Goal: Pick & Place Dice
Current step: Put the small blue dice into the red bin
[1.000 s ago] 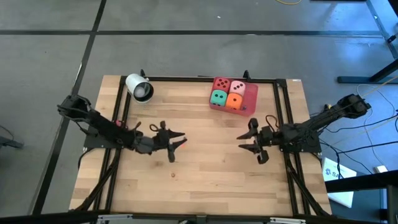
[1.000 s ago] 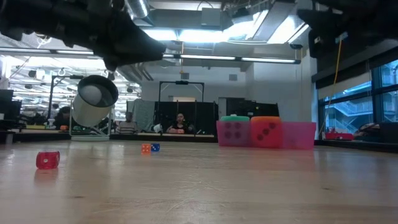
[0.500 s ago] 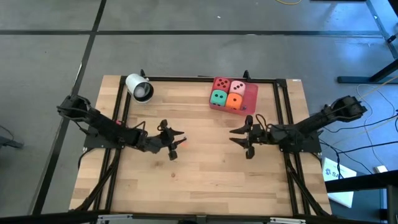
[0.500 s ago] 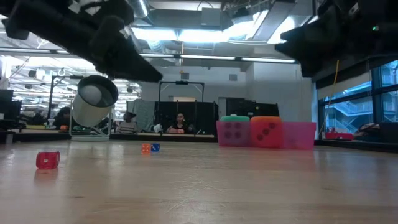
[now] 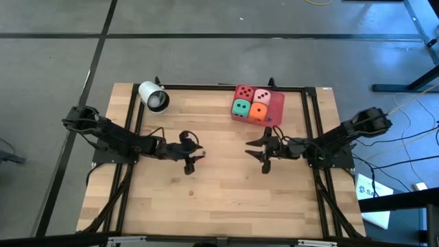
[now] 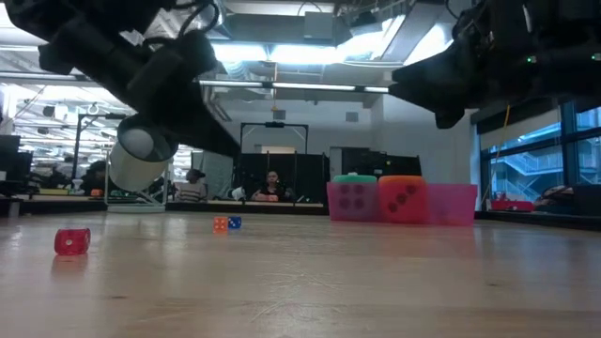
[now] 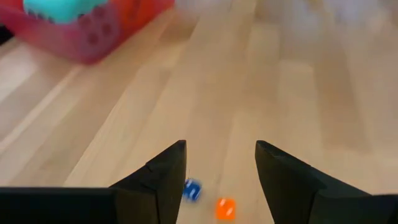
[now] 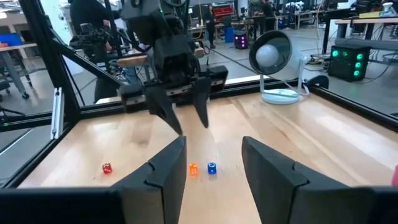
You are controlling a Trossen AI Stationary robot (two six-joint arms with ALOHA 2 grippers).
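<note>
Left hand point(image 7: 220, 163), fingers parted and empty, hangs above tiny orange die point(image 7: 225, 208) and blue die point(image 7: 191, 189) at frame bottom. Right hand point(image 5: 259, 151), parted and empty, sits farther off at centre-right.

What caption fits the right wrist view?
Right end effector open, facing left end effector over tiny orange die and blue die.
</note>
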